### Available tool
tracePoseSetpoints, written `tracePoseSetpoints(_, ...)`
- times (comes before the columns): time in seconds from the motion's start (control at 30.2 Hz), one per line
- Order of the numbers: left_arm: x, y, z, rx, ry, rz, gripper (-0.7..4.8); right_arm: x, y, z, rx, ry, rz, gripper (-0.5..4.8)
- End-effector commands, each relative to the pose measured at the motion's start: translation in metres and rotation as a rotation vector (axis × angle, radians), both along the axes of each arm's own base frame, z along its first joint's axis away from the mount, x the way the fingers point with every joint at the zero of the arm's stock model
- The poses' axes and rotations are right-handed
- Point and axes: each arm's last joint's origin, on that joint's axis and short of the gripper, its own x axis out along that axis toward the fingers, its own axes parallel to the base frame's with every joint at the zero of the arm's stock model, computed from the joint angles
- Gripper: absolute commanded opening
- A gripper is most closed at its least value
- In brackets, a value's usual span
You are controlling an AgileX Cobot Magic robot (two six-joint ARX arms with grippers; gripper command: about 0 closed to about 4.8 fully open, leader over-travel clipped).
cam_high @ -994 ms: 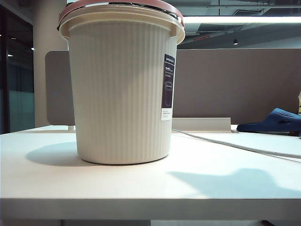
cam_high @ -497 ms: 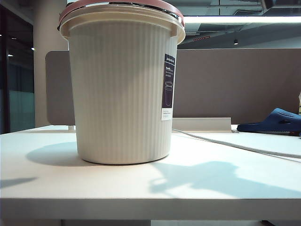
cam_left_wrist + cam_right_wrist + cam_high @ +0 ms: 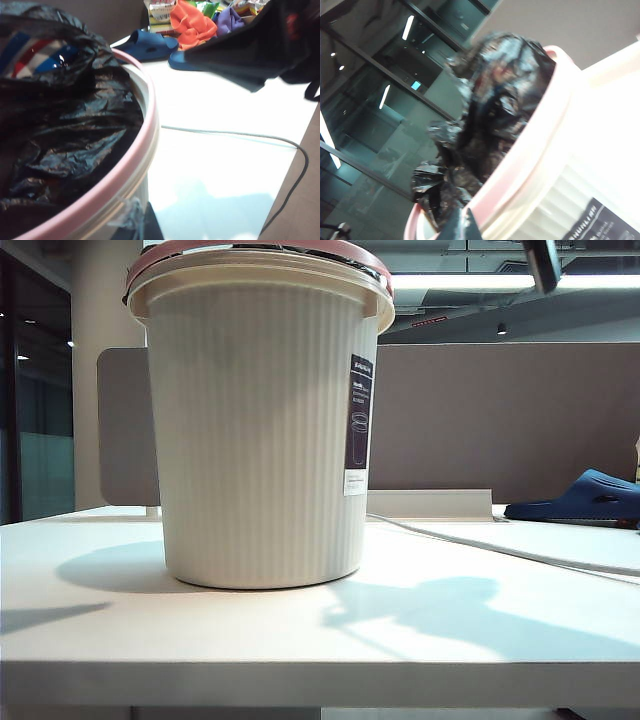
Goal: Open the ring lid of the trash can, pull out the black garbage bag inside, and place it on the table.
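Exterior view: trash can upright on the left half of the table, ribbed and cream, dark label facing right. Ring lid seated flat on the rim, not yet lifted. Only a dark sliver of an arm at the top right corner, above and to the right of the can; neither gripper's fingers visible here. Blue slipper at the far right edge, thin cable trailing across the tabletop behind the can.

Left wrist view: looking down along the can's rim. Black garbage bag crumpled inside the can, its top bunched just above the pink hoop. Left gripper just a dark tip low against the can's outer wall beside the rim, fingers clenched and empty. Another dark arm crossing overhead, out of focus. Slippers and coloured cloth well beyond.

Right wrist view: tilted look at the rim from outside. Right gripper a dark point just beside the hoop, fingers pressed together with nothing between them. Bag puffed up above the rim.

Risks, as judgement: closed fingers coming in this near could shove the rim rather than catch the hoop, tipping or sliding the light can. Hoop possibly pinching the bag, so lifting it could drag or tear the plastic. Both arms converging on one rim, collision possible.
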Motion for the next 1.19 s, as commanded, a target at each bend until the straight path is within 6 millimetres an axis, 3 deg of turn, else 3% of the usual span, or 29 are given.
tracePoseSetpoints(0.03, 0.000, 0.000, 0.004, -0.012, -0.028, -0.003, -0.03, 0.005, 0.003, 0.000, 0.049, 0.015, 0.003, 1.27)
tracePoseSetpoints(0.17, 0.000, 0.000, 0.004, -0.012, -0.028, -0.003, -0.03, 0.011, 0.007, -0.002, 0.102, 0.029, 0.019, 1.29)
tracePoseSetpoints(0.46, 0.000, 0.000, 0.004, -0.011, -0.028, -0.004, 0.00, 0.025, 0.017, 0.000, 0.215, 0.086, 0.073, 2.16)
tracePoseSetpoints(0.6, 0.000, 0.000, 0.004, -0.010, -0.028, -0.003, 0.30, 0.026, 0.018, -0.002, 0.217, 0.096, 0.072, 2.17)
tracePoseSetpoints(0.93, 0.000, 0.000, 0.003, -0.005, -0.033, -0.004, 0.30, 0.026, 0.017, 0.000, 0.216, 0.086, 0.082, 2.17)
tracePoseSetpoints(1.19, 0.000, 0.000, 0.003, 0.005, -0.043, -0.007, 0.30, 0.023, 0.000, 0.011, 0.222, 0.048, 0.082, 2.17)
